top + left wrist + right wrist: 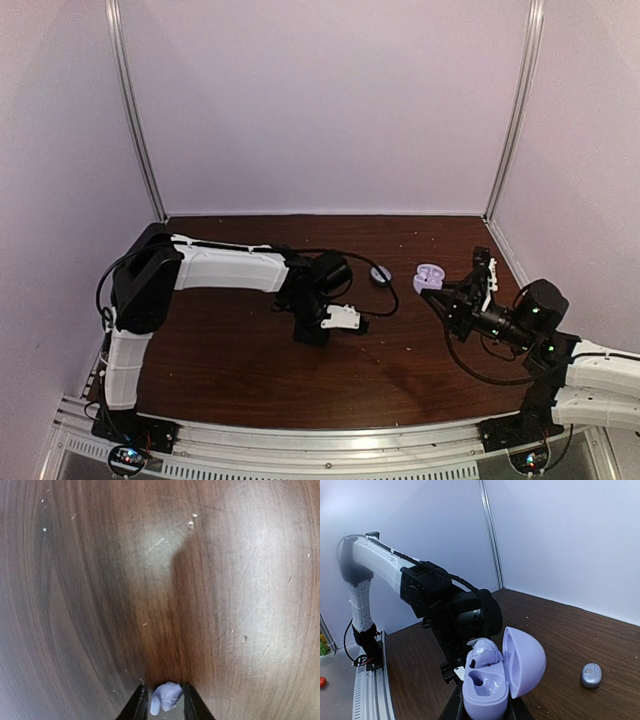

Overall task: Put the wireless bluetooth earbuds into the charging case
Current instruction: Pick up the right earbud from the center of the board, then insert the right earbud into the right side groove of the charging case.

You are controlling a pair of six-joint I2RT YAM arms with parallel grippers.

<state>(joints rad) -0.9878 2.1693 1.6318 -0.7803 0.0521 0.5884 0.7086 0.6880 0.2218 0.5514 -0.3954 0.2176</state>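
Note:
My left gripper (pixel 165 702) points down at the wooden table (pixel 90 605), its two dark fingers closing on a small lilac earbud (pixel 166 697). In the top view that gripper (pixel 358 323) hangs over the middle of the table. My right gripper (pixel 485 711) is shut on the base of the lilac charging case (pixel 487 690), held up with its lid (pixel 522 662) swung open. One earbud (pixel 487 656) sits in the far socket; the near socket is bare. From above, the case (pixel 430 277) shows right of centre, at the tip of the right gripper (pixel 437 290).
A small grey oval piece (pixel 591 675) lies on the table (pixel 240 370) between the two grippers, also seen from above (pixel 380 274). White walls with metal corner posts (pixel 515 110) close in the back and sides. The left arm (pixel 440 605) stands close behind the case.

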